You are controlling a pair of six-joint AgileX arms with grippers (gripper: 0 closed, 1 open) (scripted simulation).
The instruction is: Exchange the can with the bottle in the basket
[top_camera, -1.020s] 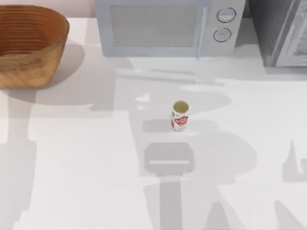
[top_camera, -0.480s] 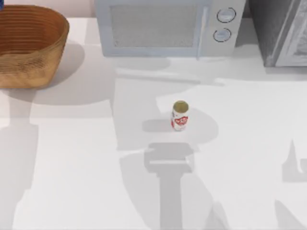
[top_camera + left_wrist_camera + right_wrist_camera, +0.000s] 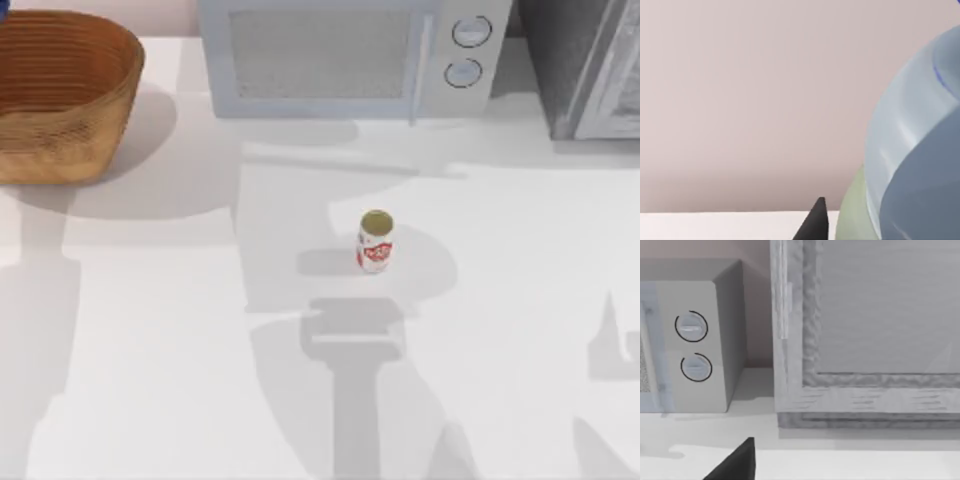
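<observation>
The can (image 3: pixel 375 242), white with a red mark and a dull gold top, stands upright alone in the middle of the table. At the far left sits the orange-brown wicker basket (image 3: pixel 60 130), and what I see of its inside holds nothing. In the left wrist view the clear bottle (image 3: pixel 920 150) with its pale green label looms very close, lifted in front of the wall. My left gripper (image 3: pixel 850 227) is shut on it, with one dark fingertip (image 3: pixel 815 222) beside it. A blue speck (image 3: pixel 3 8) sits at the corner beyond the basket. My right gripper (image 3: pixel 735 465) faces the appliances.
A pale microwave (image 3: pixel 340 55) with two knobs lines the back edge. A grey cabinet (image 3: pixel 590 65) stands at the back right, also close in the right wrist view (image 3: pixel 865 330). Arm shadows fall across the white table (image 3: pixel 150 330).
The arm shadows on the table have shifted, mostly in the first half second. The blue speck has appeared at the far-left corner. The can and the basket have stayed put.
</observation>
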